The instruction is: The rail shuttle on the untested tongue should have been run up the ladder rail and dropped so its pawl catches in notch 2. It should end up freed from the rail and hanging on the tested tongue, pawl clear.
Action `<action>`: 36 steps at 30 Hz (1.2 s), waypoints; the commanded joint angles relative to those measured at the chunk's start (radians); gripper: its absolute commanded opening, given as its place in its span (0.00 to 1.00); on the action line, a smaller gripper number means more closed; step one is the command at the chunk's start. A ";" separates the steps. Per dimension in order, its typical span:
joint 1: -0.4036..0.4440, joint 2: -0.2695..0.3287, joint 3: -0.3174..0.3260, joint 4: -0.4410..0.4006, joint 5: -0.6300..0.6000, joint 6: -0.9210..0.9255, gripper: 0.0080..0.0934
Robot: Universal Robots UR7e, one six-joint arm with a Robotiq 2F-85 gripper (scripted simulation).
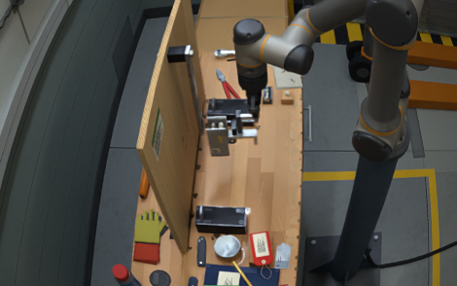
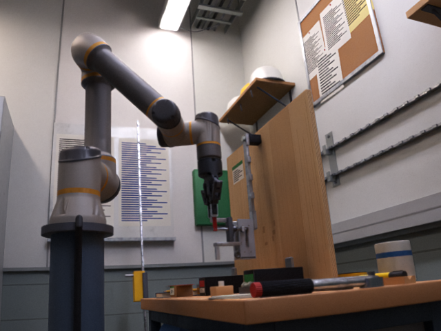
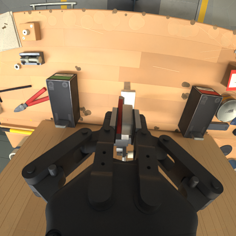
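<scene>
The grey rail shuttle [image 2: 244, 238] is just off the lower end of the notched ladder rail [image 2: 250, 185], which runs up the face of the upright wooden board. My gripper [image 2: 213, 213] points straight down beside the board, closed on the shuttle's red-tipped handle [image 3: 120, 114], which sticks out from the shuttle away from the board. A dark block with a green label [image 3: 63, 99] and its tongue stands to one side of the shuttle. A matching block with a red label [image 3: 199, 110] stands to the other side. The shuttle's pawl is hidden from me.
Behind the work stands the wooden board [image 1: 167, 126], with a black stop [image 1: 179, 52] at the rail's top. Red pliers [image 1: 226, 83], a small wooden block [image 1: 287, 96], a bowl [image 1: 227, 246], a red tag [image 1: 260, 247] and gloves [image 1: 148, 236] lie around the bench.
</scene>
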 commanded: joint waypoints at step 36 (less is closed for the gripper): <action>-0.279 0.067 -0.072 -0.001 0.001 -0.279 0.00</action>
